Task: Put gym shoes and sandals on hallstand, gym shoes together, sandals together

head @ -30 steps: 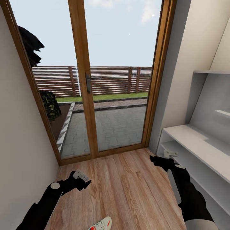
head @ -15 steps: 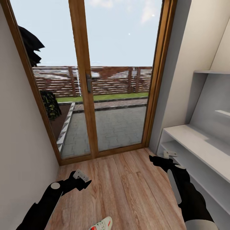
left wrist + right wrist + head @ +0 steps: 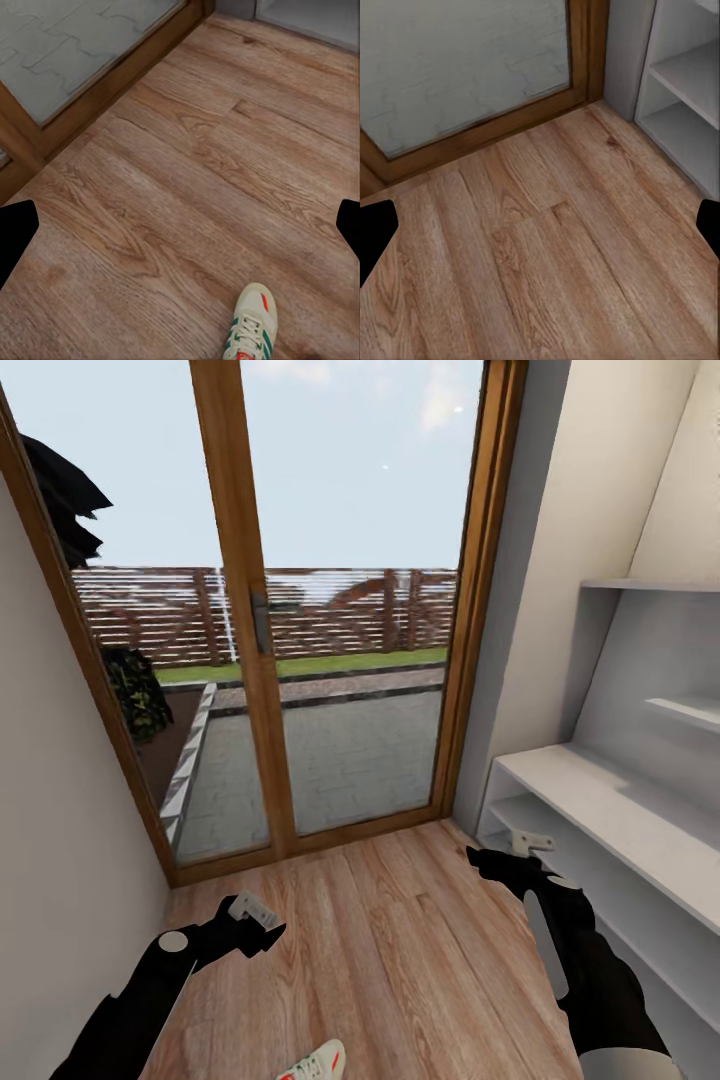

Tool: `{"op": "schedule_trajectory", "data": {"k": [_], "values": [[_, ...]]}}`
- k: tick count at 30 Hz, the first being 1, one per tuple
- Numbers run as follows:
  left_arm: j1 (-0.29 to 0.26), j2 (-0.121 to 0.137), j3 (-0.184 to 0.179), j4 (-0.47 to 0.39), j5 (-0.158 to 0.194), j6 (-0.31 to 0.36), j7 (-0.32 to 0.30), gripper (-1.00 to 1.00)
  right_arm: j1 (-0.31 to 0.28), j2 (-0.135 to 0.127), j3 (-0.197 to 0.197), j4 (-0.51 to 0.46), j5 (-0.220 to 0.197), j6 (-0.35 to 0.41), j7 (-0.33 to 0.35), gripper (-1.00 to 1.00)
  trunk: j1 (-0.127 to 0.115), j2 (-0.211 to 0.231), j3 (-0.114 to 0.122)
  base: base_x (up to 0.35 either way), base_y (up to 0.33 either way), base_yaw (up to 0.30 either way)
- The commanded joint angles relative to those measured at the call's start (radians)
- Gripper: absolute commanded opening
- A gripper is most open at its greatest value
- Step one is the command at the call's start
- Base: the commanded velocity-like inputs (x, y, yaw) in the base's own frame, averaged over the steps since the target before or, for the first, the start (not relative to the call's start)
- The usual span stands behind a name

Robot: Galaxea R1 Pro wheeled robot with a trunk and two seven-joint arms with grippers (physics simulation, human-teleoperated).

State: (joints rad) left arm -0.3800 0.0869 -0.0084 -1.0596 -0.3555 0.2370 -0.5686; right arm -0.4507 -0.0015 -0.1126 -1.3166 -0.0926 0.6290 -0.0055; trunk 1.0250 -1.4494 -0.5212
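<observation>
The pale grey-white hallstand (image 3: 600, 800) with two long open shelves is seen at the right; its visible shelves hold nothing. One cream-white lace-up gym shoe (image 3: 251, 326) with dark-green stripes and a red patch lies on the light brown wood-plank corridor floor (image 3: 400, 950). Left gripper (image 3: 262, 928) and right gripper (image 3: 492, 860) are spread apart, empty.

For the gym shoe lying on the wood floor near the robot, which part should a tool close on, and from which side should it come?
Likely from above. The gym shoe lies sole-down on the corridor floor, toe toward the glass door, with only its front part in view. Closing across the two sides at the laced midfoot looks safest, since the body is narrow there; the left tool is the nearer one. The heel is out of frame, so a collar grip cannot be judged.
</observation>
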Motion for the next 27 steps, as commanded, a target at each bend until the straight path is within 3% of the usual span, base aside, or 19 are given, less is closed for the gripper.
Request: {"op": "schedule_trajectory", "data": {"k": [1, 17, 27], "values": [[0.0, 0.0, -0.001, -0.002, -0.005, 0.005, -0.004, 1.0, -0.001, 0.0, -0.001, -0.001, -0.009, 0.004, -0.001, 1.0, 0.0, -0.001, -0.001, 0.0, 0.001, -0.07], [0.0, 0.001, -0.001, 0.001, -0.013, 0.006, -0.003, 1.0, 0.0, 0.0, 0.002, 0.0, -0.009, 0.004, 0.0, 1.0, 0.0, -0.001, -0.001, 0.024, 0.014, -0.007], [0.0, -0.001, -0.002, 0.001, -0.014, 0.006, -0.002, 1.0, 0.0, 0.0, 0.002, 0.0, -0.009, 0.004, -0.001, 1.0, 0.0, -0.001, -0.001, 0.135, 0.145, -0.209]]}}
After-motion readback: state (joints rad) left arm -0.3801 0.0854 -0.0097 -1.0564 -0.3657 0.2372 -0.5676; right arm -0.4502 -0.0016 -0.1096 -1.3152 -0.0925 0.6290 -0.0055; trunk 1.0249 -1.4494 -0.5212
